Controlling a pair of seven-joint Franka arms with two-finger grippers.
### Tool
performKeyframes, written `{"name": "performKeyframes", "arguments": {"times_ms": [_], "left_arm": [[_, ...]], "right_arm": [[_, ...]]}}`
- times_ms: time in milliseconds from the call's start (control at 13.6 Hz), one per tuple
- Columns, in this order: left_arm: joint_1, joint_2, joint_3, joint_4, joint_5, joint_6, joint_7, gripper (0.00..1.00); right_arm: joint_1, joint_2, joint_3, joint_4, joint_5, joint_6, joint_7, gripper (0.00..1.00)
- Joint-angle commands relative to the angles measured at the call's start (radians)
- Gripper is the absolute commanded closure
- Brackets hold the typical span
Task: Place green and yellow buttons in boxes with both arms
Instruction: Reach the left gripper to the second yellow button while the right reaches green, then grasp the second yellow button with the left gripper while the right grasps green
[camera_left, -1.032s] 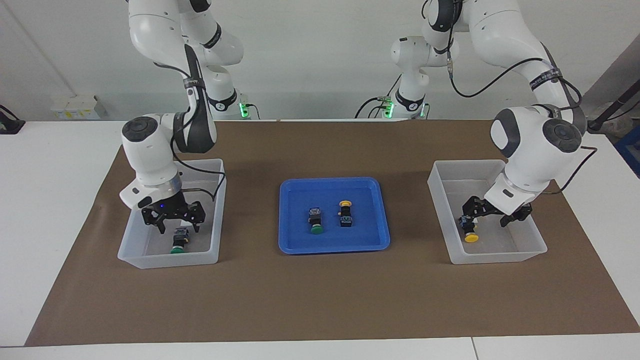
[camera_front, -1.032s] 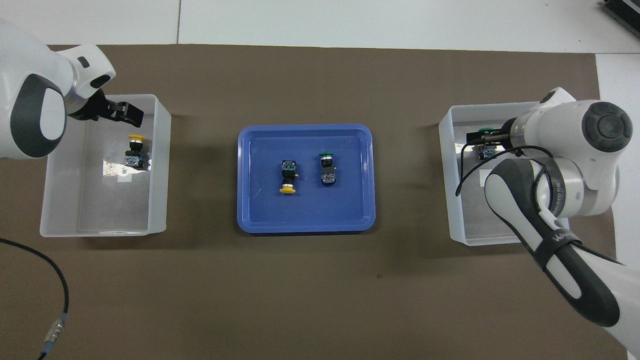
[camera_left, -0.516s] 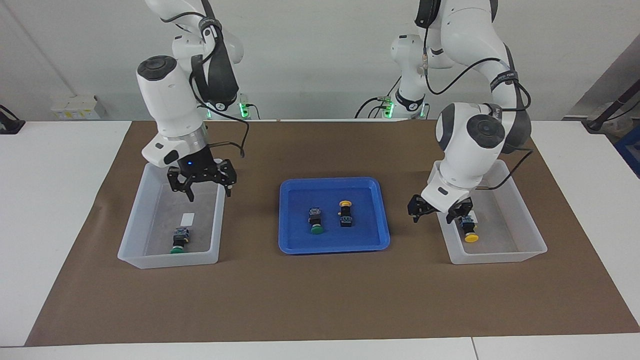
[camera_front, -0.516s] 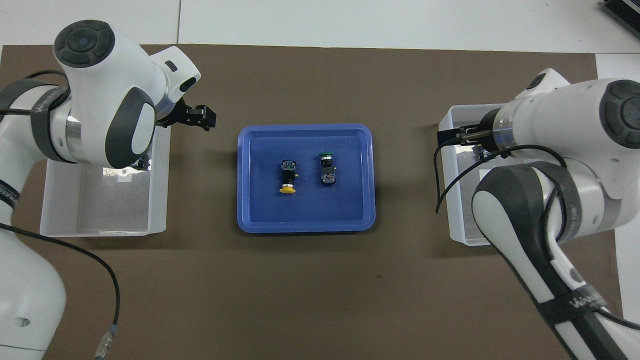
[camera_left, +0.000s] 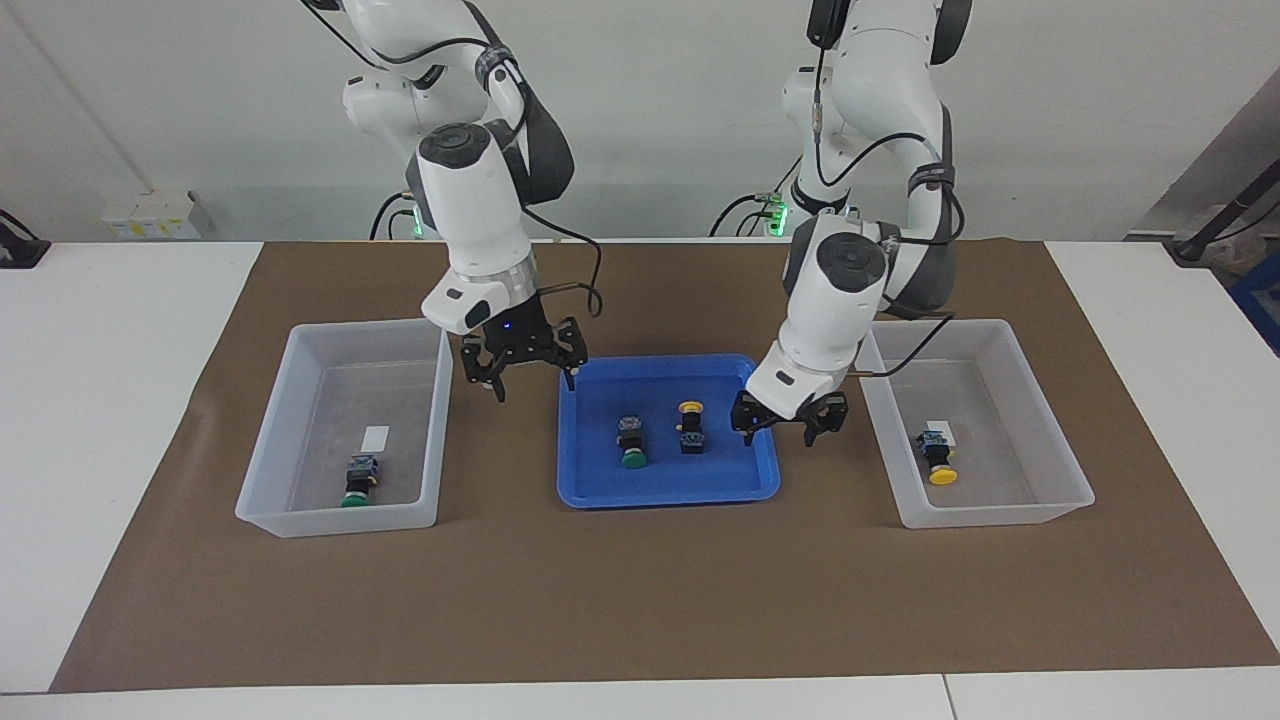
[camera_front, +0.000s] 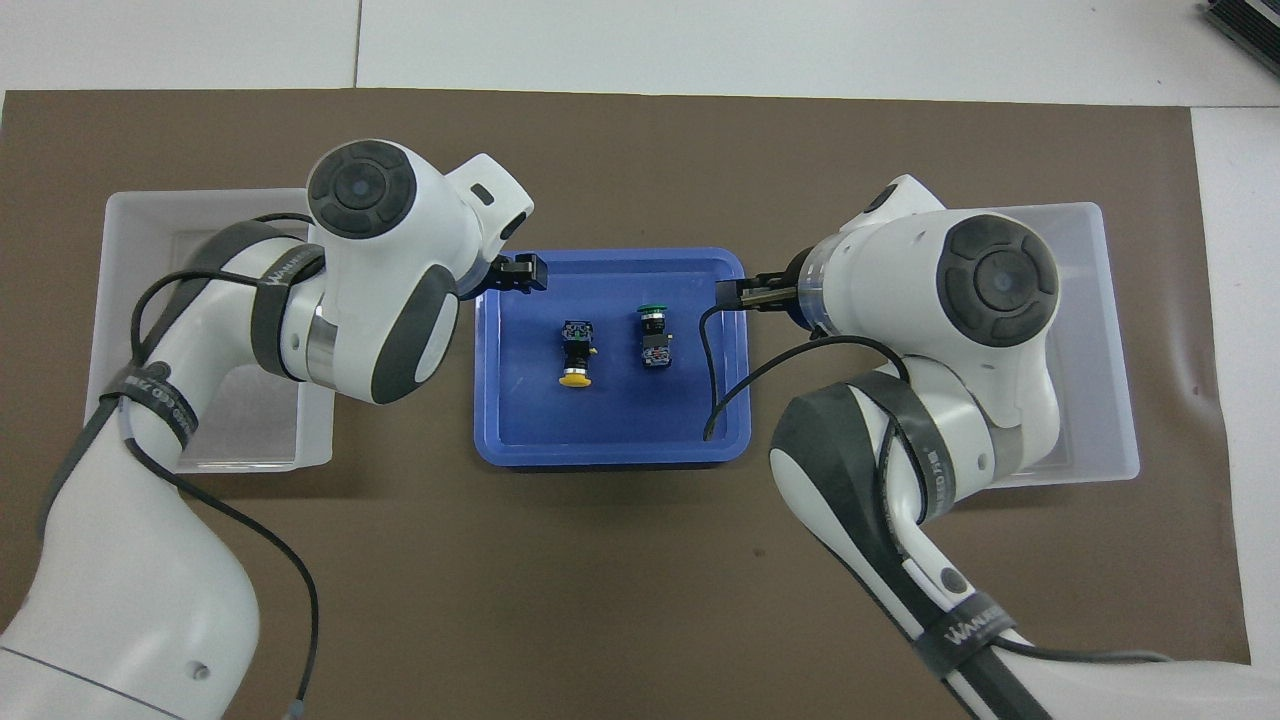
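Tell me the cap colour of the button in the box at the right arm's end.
Green, on the button in the box; the facing view shows it best.

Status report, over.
Left end effector and right end effector open, empty, at blue tray edges. Green button, yellow button in tray; one boxed each side. Nothing blocking.

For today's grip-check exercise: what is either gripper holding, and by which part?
Nothing is held. The left gripper and right gripper both hang open and empty at the blue tray's edges.
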Motion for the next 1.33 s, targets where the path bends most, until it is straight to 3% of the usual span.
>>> {"name": "performKeyframes", "arguments": {"times_ms": [0,442,663,958,1105,1253], "left_arm": [[-0.058,-0.025,0.016,-0.078,-0.023,0.078,-0.064,0.07],[-0.112,-0.011,0.016,-0.209,-0.023,0.284,-0.067,0.13],[-0.124,-0.008,0.015,-0.227,-0.023,0.298,-0.069,0.18],[-0.147,-0.009,0.013,-0.23,-0.023,0.29,-0.099,0.2],[-0.155,-0.011,0.015,-0.233,-0.024,0.289,-0.104,0.25],[-0.155,-0.014,0.015,-0.249,-0.024,0.292,-0.103,0.38]], "right_arm": [[0.037,0.067,0.0,0.021,-0.062,0.078,0.109,0.0],[0.086,0.167,0.002,0.015,-0.167,0.208,0.247,0.0],[0.098,0.219,0.002,0.015,-0.167,0.247,0.247,0.01],[0.1,0.227,0.003,0.003,-0.153,0.234,0.252,0.05],[0.103,0.227,0.003,-0.003,-0.151,0.239,0.264,0.08],[0.106,0.243,0.003,0.0,-0.15,0.259,0.275,0.15]]}}
